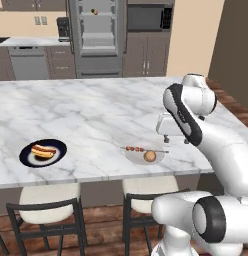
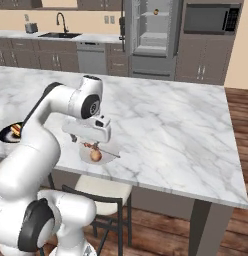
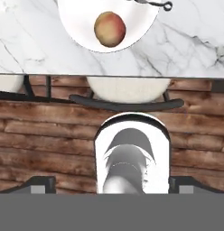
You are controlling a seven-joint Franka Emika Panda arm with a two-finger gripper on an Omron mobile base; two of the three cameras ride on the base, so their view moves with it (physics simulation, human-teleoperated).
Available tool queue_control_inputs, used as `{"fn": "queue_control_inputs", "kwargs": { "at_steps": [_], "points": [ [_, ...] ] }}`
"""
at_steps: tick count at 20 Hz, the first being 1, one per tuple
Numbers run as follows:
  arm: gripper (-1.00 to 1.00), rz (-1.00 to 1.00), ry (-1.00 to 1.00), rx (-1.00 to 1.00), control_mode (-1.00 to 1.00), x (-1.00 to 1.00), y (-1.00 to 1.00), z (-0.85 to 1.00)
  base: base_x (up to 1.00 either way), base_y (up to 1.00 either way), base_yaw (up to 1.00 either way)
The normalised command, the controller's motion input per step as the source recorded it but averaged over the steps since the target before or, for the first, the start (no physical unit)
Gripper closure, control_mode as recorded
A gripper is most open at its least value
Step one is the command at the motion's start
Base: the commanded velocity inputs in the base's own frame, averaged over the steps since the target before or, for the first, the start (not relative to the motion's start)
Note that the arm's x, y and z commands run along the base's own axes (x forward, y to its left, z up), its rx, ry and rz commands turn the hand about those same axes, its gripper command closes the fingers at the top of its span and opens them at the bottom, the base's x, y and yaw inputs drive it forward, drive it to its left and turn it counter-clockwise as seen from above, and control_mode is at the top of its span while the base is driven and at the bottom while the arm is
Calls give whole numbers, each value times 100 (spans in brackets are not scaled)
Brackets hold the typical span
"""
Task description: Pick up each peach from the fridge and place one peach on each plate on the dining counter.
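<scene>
One peach (image 3: 109, 29) lies on a pale round plate (image 3: 77, 27) near the front edge of the dining counter (image 1: 96, 110). The same peach (image 1: 150, 156) and peach (image 2: 96, 156) also appear in both base views. My gripper (image 2: 86, 142) hangs just above that plate (image 2: 107, 159), open, with nothing between its fingertips (image 3: 39, 185). A second peach (image 1: 94, 11) sits on an upper shelf of the open fridge (image 1: 98, 55) beyond the counter. A black plate (image 1: 27, 159) lies at the counter's front left.
A hot dog (image 1: 43, 150) lies on the black plate. A skewer (image 1: 136, 148) rests across the pale plate beside the peach. Pale-seated stools (image 1: 48, 197) stand under the counter's front edge. A microwave (image 1: 148, 17) is right of the fridge.
</scene>
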Motion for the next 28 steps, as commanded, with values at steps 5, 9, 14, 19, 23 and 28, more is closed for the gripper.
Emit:
{"fn": "queue_control_inputs", "kwargs": {
  "at_steps": [5, 9, 14, 19, 23, 28],
  "points": [
    [-100, 0, -29, 0, -100, -100, 4, 39, 0, 0, 0],
    [-100, 0, -29, 0, -100, -87, 6, 44, 0, 0, 0],
    [-100, 0, -13, -4, -100, -37, 1, 35, 0, 0, 0],
    [-100, 0, -1, -3, -100, -4, 1, 4, 0, 0, 0],
    [-100, 0, 0, 0, -100, 0, 0, 0, 0, 0, 0],
    [-100, 0, 0, 0, -100, 0, 0, 0, 0, 0, 0]
  ]
}}
